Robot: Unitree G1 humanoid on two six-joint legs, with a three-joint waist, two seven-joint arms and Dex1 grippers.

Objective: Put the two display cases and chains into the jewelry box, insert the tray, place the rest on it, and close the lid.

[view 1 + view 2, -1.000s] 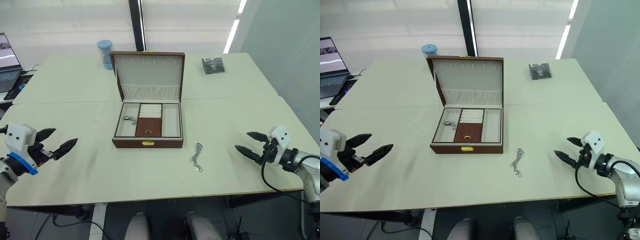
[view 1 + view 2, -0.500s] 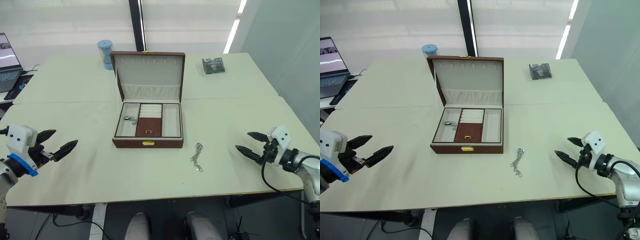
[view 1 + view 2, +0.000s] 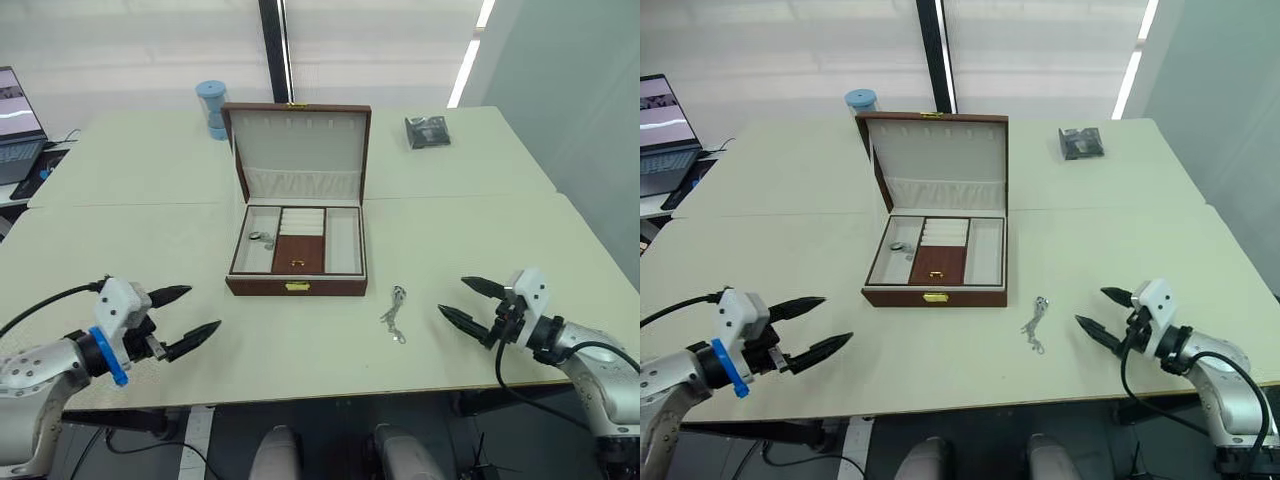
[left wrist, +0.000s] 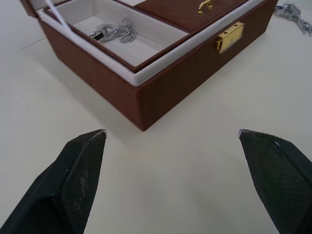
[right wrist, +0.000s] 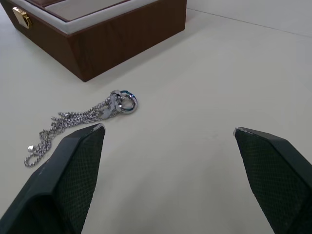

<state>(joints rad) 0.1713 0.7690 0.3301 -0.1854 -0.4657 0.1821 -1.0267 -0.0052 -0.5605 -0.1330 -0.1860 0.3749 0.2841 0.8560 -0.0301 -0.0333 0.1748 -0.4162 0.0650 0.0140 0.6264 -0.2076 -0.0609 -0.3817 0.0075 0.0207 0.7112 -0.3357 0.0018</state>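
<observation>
Lying on the worktop just right of the jewelry box (image 3: 296, 262), the chain (image 3: 393, 313), long axis near-far, sits left of the wide-open, empty right end effector (image 3: 472, 303), the nearer arm.

1. Head stereo pair: high, facing forward and down over the bench (image 3: 150, 200); both eyes share the open box (image 3: 296, 240), the chain (image 3: 393, 312) and both grippers.
2. Left wrist: low, close to the bench, facing the box's front corner; clasp (image 4: 229, 36) visible.
3. Right wrist: low, close, facing the chain (image 5: 80, 122) and the box's near corner.
4. Wrist views share the box with the head pair.
</observation>
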